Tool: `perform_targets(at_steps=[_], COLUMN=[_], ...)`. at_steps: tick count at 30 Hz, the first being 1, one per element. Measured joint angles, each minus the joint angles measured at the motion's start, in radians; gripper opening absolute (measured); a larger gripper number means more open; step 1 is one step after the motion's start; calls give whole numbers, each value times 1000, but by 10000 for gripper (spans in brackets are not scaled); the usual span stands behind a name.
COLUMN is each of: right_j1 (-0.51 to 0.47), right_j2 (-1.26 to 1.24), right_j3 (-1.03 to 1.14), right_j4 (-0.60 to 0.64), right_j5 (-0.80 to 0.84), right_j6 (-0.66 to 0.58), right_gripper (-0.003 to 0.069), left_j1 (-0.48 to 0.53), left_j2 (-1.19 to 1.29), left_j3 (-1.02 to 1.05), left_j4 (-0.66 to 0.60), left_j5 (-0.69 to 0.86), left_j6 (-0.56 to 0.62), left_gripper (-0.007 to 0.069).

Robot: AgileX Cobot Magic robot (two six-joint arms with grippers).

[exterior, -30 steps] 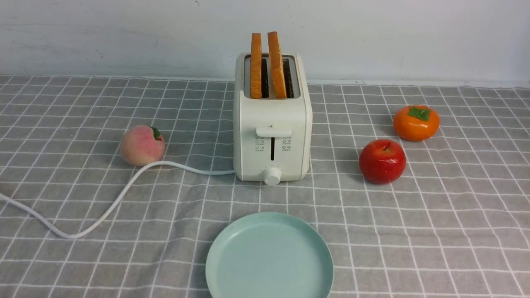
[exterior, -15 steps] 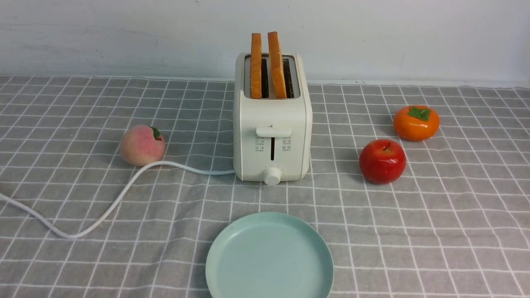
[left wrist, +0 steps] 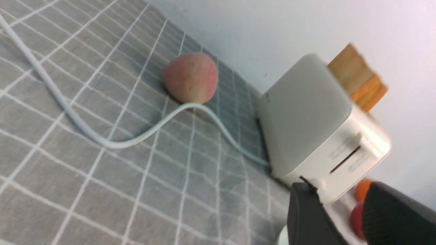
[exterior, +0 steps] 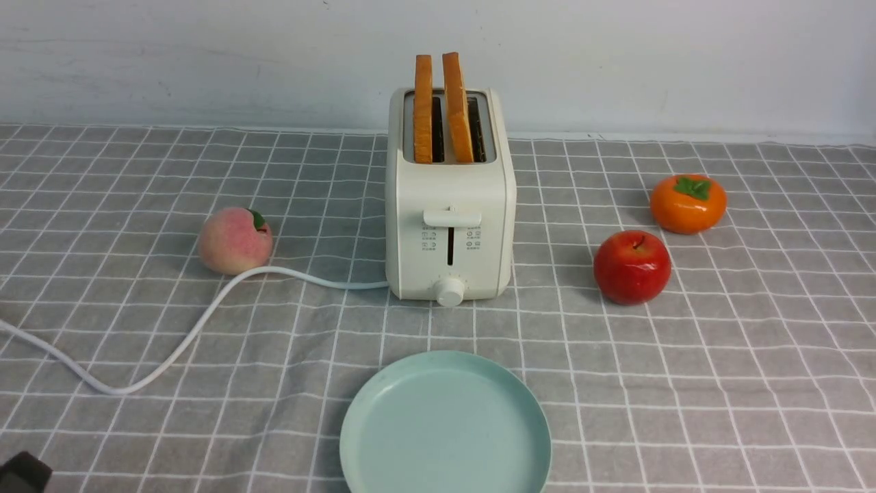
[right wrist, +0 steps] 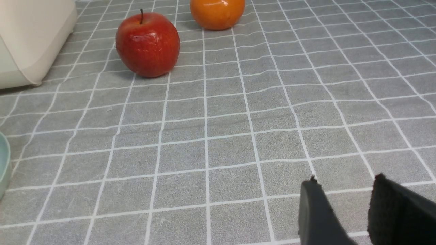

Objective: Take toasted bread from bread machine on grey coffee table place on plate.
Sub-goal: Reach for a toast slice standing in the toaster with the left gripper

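Two slices of toasted bread (exterior: pixel 440 103) stand upright in the slots of the cream-white bread machine (exterior: pixel 449 205) at the middle back of the grey coffee table (exterior: pixel 718 356). The pale mint-green plate (exterior: pixel 445 424) lies in front of it, with nothing on it. A dark corner of my left gripper (exterior: pixel 24 472) shows at the lower left of the front view. In the left wrist view my left gripper (left wrist: pixel 337 190) is open and empty, with the bread machine (left wrist: pixel 306 119) and toast (left wrist: pixel 357 76) beyond it. My right gripper (right wrist: pixel 344 183) is open and empty above bare cloth, out of the front view.
A peach (exterior: pixel 235 240) lies left of the bread machine, against the white cord (exterior: pixel 171 349) that runs to the left edge. A red apple (exterior: pixel 632 266) and an orange persimmon (exterior: pixel 687 203) lie to the right. A white wall stands behind.
A dark corner of my left gripper has come into the front view at the lower left. Nothing else has moved.
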Motion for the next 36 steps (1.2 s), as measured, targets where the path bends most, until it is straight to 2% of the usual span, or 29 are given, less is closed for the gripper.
perform_targets(at_steps=[4,8,12,13,15,17,22,25,27,28,31,32,33,36], right_j1=[0,0,0,0,0,0,0,0,0,0,0,0,0,0], right_j2=[0,0,0,0,0,0,0,4,58,65,238,263,369,536], right_j3=[6,6,6,6,6,6,3,-78,-240,-255,-512,-542,-655,-799], right_j4=[120,301,377,380,393,395,405,421,416,414,374,370,364,365], right_j5=[-110,-283,-383,-387,-416,-434,-486,-409,-240,-207,88,128,286,535], right_j6=[14,63,76,77,78,79,104,191,241,241,168,149,65,-53], right_gripper=[240,240,240,240,240,240,240,223,174,164,69,56,8,-18], left_j1=[0,0,0,0,0,0,0,0,0,0,0,0,0,0], left_j2=[0,0,0,0,0,0,0,3,74,83,301,332,464,678], left_j3=[0,0,0,0,0,0,-69,-185,-322,-332,-503,-535,-607,-735], left_j4=[-145,-332,-457,-466,-489,-495,-449,-380,-316,-316,-258,-249,-225,-172], left_j5=[-118,-214,-278,-283,-302,-308,-279,-216,-84,-71,182,214,336,481], left_j6=[-9,-9,-9,-9,-9,-9,26,108,205,212,305,309,323,349], left_gripper=[238,237,195,189,112,-8,-14,-14,-14,-14,-14,-14,-14,-14])
